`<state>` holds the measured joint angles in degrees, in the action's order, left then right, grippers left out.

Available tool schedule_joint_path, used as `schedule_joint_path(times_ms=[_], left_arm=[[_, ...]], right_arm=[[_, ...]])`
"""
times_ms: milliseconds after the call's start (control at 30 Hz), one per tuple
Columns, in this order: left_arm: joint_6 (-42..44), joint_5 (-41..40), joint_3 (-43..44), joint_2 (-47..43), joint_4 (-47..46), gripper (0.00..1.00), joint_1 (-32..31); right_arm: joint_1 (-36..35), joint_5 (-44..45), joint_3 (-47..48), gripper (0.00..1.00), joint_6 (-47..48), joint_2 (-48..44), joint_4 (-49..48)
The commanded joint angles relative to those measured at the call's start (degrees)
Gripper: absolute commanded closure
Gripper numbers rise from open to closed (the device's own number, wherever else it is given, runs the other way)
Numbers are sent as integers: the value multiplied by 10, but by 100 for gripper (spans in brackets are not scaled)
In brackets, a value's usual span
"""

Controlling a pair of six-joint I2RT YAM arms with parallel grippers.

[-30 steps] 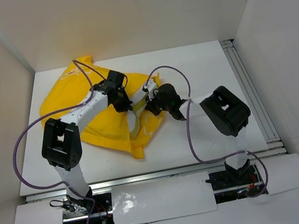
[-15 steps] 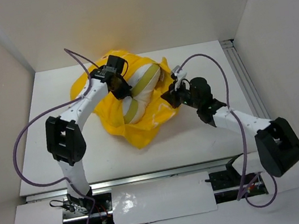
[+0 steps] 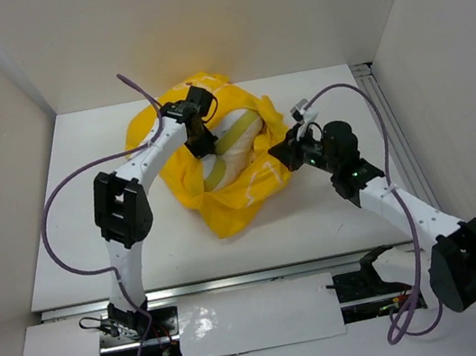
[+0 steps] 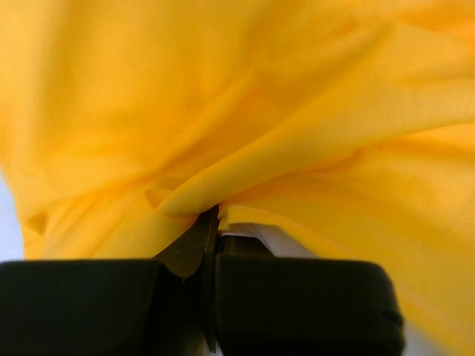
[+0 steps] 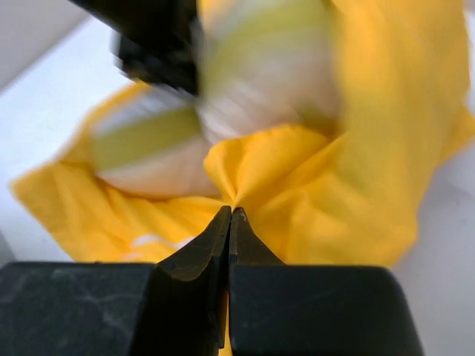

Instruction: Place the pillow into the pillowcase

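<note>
surface (image 3: 336,216): white and flat. It carries the whole bundle, which sits toward the far middle.
pillowcase (image 3: 244,202): bright yellow sack, count one. It is crumpled and bunched into a loose bowl with its mouth gaping upward. One corner trails toward the near edge of the surface. A patch of pale print shows on the near side, too creased to read.
pillowcase contents: the pillow lies partly inside. Yellow cloth rises around its left, right and near sides, and its top face is uncovered.
pillow (image 3: 236,153): white and puffy, count one. Two pale yellow-green bands show on the exposed face, one along the far edge and one lower left. It is blurred in the right wrist view.
arms: two, one reaching in from each side of the bundle. A purple cable loops along each.
left pincer (image 4: 210,224): at the far-left rim of the sack, beside the pillow. Its fingers are pressed together on a fold of yellow cloth. A thin white edge shows just beside the tips.
right pincer (image 5: 231,213): at the right rim of the sack. Its fingers are pressed together and nip a gathered peak of yellow cloth, with the pillow just beyond it.
</note>
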<state>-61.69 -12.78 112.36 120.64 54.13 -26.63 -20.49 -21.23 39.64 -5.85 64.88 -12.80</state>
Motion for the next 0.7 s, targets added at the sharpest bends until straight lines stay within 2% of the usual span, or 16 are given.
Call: schedule_joint_path(times_ms=[0,167,267,367,500,533,567,600,667], left_arm=[[12,-166,-8,57,47,100,19],[53,-129,-8,34,-16,100,-23],[68,-137,-8,28,-26,100,-47],[115,-147,-16,22,-55,100,-76],[215,-34,-84,-31,-137,100,-89],[228,2,-99,-47,-150,93,-89],[238,15,-115,-65,-164,72,-89],[238,24,-131,-83,-193,61,-89],[270,54,-172,-137,-222,45,-89]], right_arm=[[13,-54,23,100,-34,-78,-129],[13,-99,25,100,-42,-59,-159],[8,-94,42,100,-36,-53,-148],[3,-72,42,100,-43,-46,-183],[3,-45,79,100,-37,-6,-180],[3,-36,85,100,-37,0,-180],[3,-36,85,100,-37,0,-180],[9,-44,90,100,-32,7,-180],[15,-69,91,100,-32,7,-185]])
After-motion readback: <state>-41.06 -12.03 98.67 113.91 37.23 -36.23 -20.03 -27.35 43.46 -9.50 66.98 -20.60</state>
